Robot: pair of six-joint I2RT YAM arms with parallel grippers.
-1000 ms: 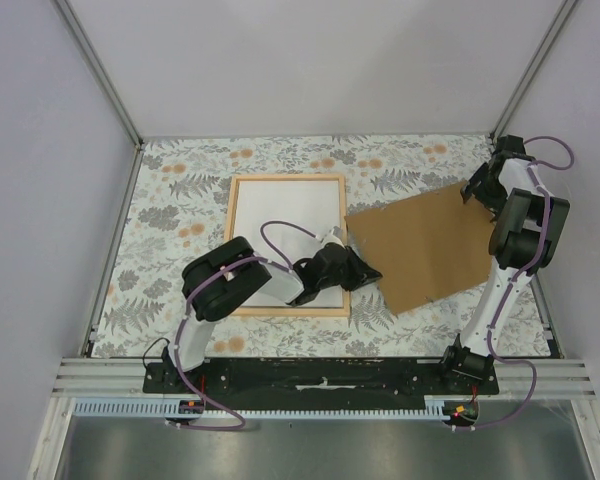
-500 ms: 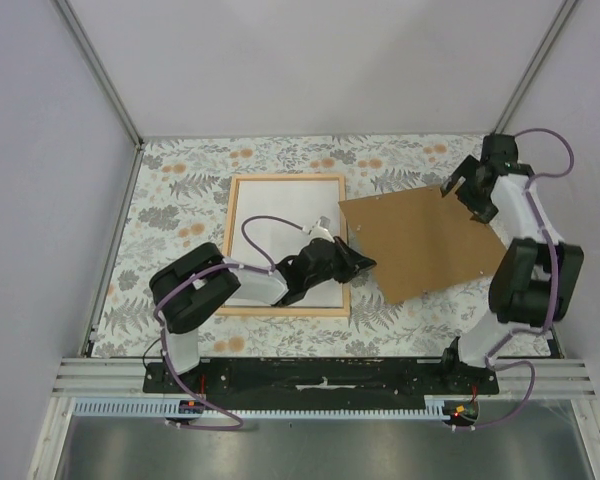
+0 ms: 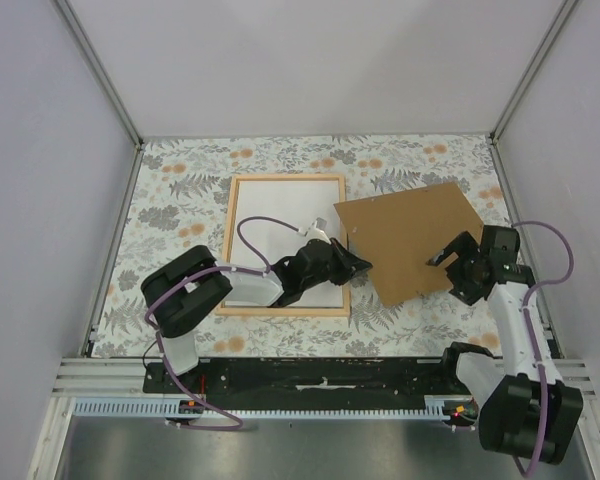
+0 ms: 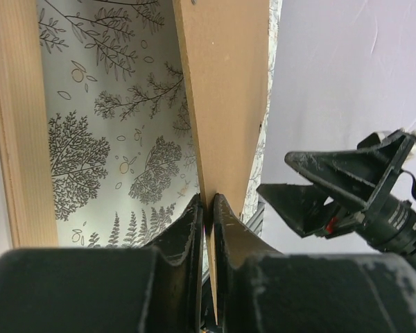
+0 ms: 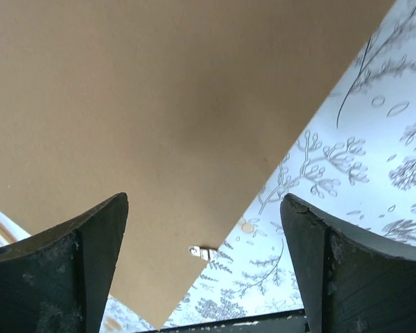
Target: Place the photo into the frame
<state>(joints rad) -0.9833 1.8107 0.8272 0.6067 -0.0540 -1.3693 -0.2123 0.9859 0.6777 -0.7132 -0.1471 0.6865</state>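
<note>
The light wood frame [image 3: 234, 235] lies flat left of centre, and its edge shows in the left wrist view [image 4: 17, 139]. The photo [image 3: 280, 215] lies inside it, white back up, its printed side hidden. My left gripper [image 3: 357, 265] is shut on the left edge of the brown backing board [image 3: 410, 235]; in the left wrist view my left gripper [image 4: 209, 202] pinches the board [image 4: 225, 83] edge-on. My right gripper [image 3: 448, 272] is open over the board's near right edge, holding nothing. In the right wrist view my right gripper [image 5: 204, 201] frames the board [image 5: 159, 104].
The floral tablecloth [image 3: 180, 190] covers the table. A small metal clip [image 5: 204, 252] sticks out from the board's edge. Grey walls and metal posts close in the left, back and right sides. The arm bases stand on a black rail [image 3: 320, 375] at the near edge.
My right arm swung from the far right corner down to the board's near right edge. The board shifted a little left and turned. My left gripper kept its hold on the left edge.
</note>
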